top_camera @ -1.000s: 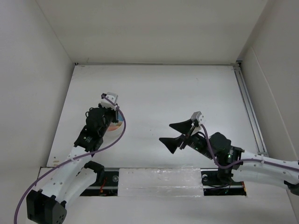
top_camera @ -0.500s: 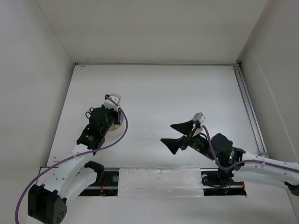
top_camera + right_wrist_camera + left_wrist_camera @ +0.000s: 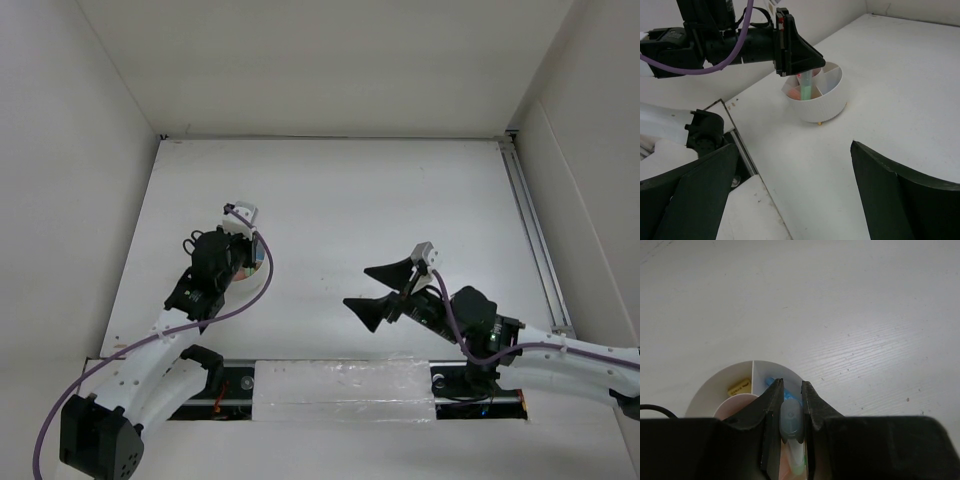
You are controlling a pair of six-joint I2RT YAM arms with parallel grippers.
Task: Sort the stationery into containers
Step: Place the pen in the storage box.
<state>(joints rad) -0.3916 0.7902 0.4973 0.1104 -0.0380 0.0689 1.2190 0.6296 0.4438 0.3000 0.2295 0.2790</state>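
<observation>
The round white tub [image 3: 826,100] stands on the left of the table, and my left gripper [image 3: 243,266] covers most of it from above. The left gripper [image 3: 792,386] is shut on a green marker [image 3: 791,420], held upright with its pale cap up and its green lower end inside a wedge of the tub [image 3: 730,374]. The right wrist view shows the same marker [image 3: 804,86] under the left gripper [image 3: 801,71]. The tub holds a tan eraser [image 3: 739,387], a blue marker [image 3: 771,382] and something orange [image 3: 794,93]. My right gripper [image 3: 372,290] is open and empty at mid-table, facing the tub.
A small orange-tan bit [image 3: 820,123] lies on the table at the foot of the tub. White walls close in the table on three sides. A metal rail [image 3: 535,240] runs along the right edge. A clear plate [image 3: 340,385] lies between the arm bases.
My left gripper has shifted a little over the tub with the marker in it, then held still. My right gripper has barely moved.
</observation>
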